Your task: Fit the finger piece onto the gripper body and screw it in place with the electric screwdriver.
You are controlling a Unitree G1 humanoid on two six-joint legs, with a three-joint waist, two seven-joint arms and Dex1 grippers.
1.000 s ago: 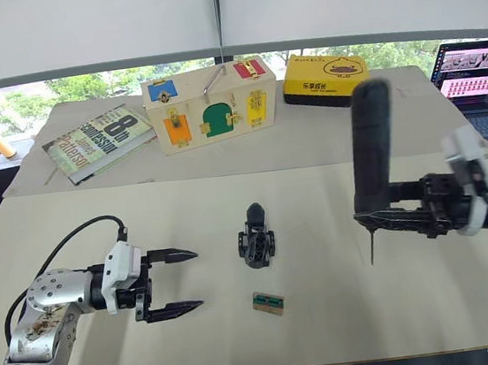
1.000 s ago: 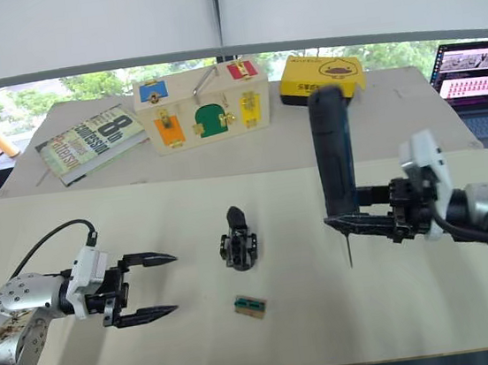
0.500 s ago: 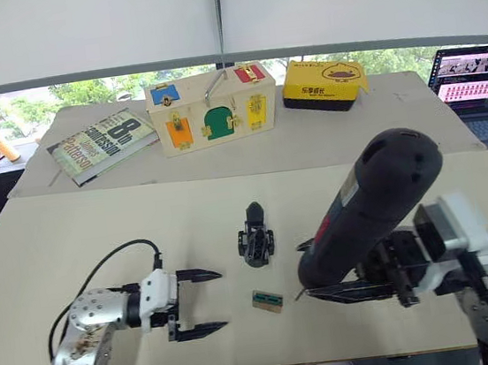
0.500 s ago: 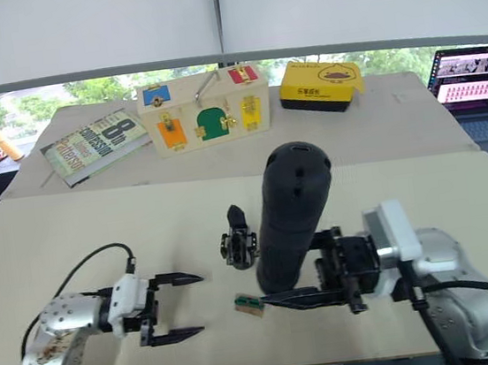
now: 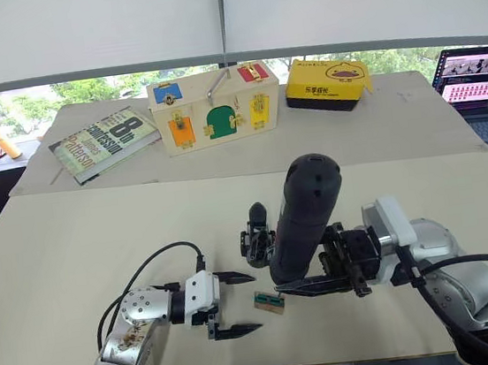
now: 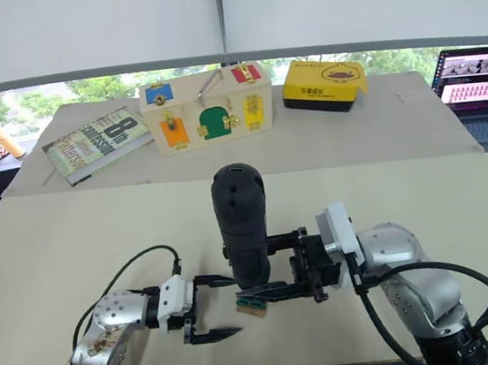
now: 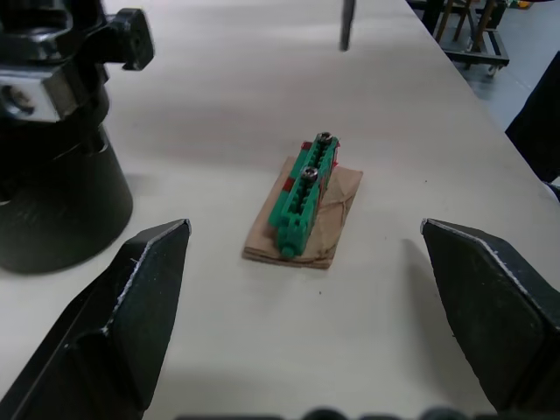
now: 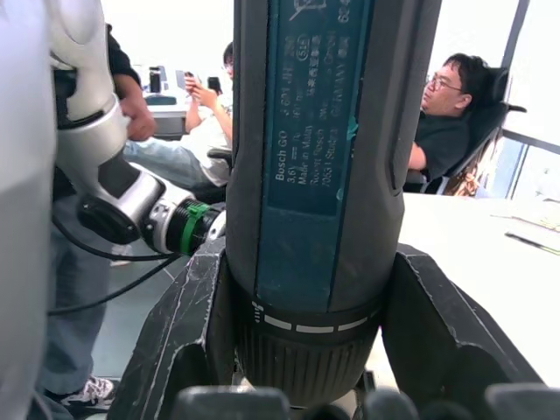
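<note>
Gripping the electric screwdriver (image 5: pixel 306 219) upright, right gripper (image 5: pixel 314 282) jaws clamped, left gripper (image 5: pixel 241 304) jaws apart.

Both arms are rounded silver metal segments ending in white blocks, each carrying a gripper of two long black pointed fingers: left gripper (image 5: pixel 232 305), right gripper (image 5: pixel 312 267). A black cable loops over the left forearm, which wears a green band

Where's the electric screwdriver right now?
The electric screwdriver stands upright in the right gripper near the table's front middle, in the left eye view, just right of the gripper body and above the small green-and-tan block.
</note>
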